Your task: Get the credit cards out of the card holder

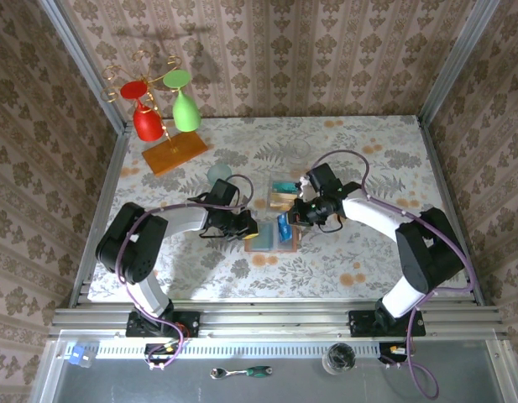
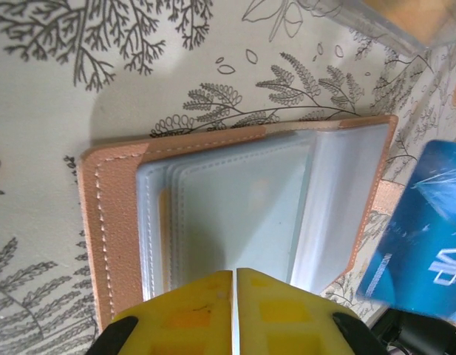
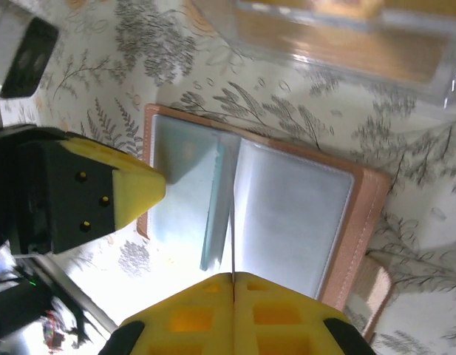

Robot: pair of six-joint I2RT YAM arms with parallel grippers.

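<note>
The brown card holder (image 1: pixel 271 242) lies open on the table, its pale grey-blue pockets (image 2: pixel 235 192) facing up. My left gripper (image 1: pixel 252 227) is shut, and its yellow tips (image 2: pixel 235 272) rest on the holder's left half. My right gripper (image 1: pixel 294 220) is shut on a blue credit card (image 2: pixel 423 237), which it holds upright over the holder's right half. In the right wrist view the card (image 3: pixel 233 237) shows edge-on as a thin line rising from the gripper (image 3: pixel 233 275) over the card holder (image 3: pixel 294 207). The left gripper (image 3: pixel 157 185) is at that view's left.
A clear plastic box (image 1: pixel 284 201) with teal and orange-tan cards stands just behind the holder, seen close in both wrist views (image 2: pixel 405 18) (image 3: pixel 338 37). A rack with an orange wooden base (image 1: pixel 175 154) holds red and green glasses at the back left.
</note>
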